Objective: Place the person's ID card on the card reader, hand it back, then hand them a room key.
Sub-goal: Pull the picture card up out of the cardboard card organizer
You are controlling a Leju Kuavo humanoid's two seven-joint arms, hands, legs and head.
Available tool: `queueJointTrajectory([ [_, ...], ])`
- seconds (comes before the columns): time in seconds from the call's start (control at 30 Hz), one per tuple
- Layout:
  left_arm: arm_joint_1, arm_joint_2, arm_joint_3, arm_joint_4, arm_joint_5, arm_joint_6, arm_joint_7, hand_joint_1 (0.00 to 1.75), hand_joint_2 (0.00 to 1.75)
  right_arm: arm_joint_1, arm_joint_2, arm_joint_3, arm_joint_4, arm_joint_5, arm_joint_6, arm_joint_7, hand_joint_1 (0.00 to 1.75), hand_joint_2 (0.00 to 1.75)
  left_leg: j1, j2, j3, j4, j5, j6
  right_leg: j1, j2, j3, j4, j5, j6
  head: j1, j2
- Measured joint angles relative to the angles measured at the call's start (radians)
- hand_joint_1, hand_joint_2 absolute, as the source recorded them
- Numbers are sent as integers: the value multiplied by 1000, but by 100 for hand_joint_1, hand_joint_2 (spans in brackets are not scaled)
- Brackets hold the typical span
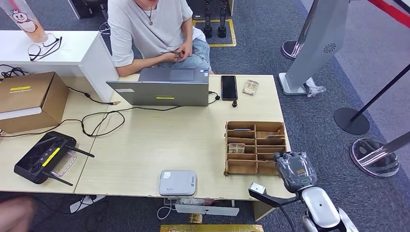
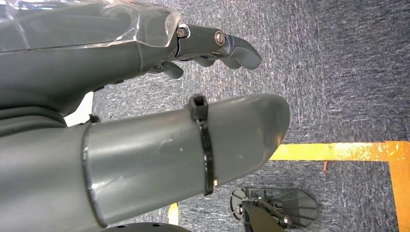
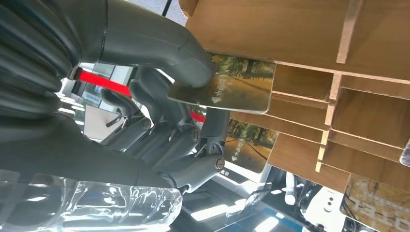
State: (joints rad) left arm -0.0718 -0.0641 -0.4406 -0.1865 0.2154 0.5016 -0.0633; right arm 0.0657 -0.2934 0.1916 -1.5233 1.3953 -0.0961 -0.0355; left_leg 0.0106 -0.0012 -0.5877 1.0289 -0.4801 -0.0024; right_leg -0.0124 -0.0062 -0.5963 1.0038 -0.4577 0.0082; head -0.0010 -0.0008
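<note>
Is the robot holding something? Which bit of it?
Yes. The right robot hand pinches a room key card by one end, beside the wooden organizer. The left robot hand holds nothing.

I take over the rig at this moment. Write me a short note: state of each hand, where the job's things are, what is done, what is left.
Right hand: at the near right corner of the wooden card tray, pinching a room key card between thumb and fingers.
Left hand: holds nothing, hanging over the carpet.
Card reader: at the table's near edge, nothing on it.
A card lies near the person, beside the phone; I cannot tell whether it is the ID.
Done, as it seems: key card picked.
Left: hand the key card to the person.
</note>
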Motion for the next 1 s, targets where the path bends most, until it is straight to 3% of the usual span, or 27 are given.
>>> queueJointTrajectory([
  [0.67, -1, 0, 0, 0, 6, 3, -7, 0, 0, -18, 19, 4, 5, 34, -178, -49, 175, 175, 0, 0, 0, 0, 0, 0, 0, 0, 0, 0, 0, 0, 0, 0],
  [0.87, 20, 22, 0, 0, 19, -37, -153, 0, 0, 8, 20, -25, -8, 37, -244, -33, 175, 175, 0, 0, 0, 0, 0, 0, 0, 0, 0, 0, 0, 0, 0, 0],
  [1.0, 34, 36, 0, 0, 25, -40, -171, 0, 0, 31, 20, -37, -25, 38, -255, -39, 175, 175, 0, 1, 0, 0, 0, 0, 0, 0, 0, 0, 0, 0, 0, 0],
])
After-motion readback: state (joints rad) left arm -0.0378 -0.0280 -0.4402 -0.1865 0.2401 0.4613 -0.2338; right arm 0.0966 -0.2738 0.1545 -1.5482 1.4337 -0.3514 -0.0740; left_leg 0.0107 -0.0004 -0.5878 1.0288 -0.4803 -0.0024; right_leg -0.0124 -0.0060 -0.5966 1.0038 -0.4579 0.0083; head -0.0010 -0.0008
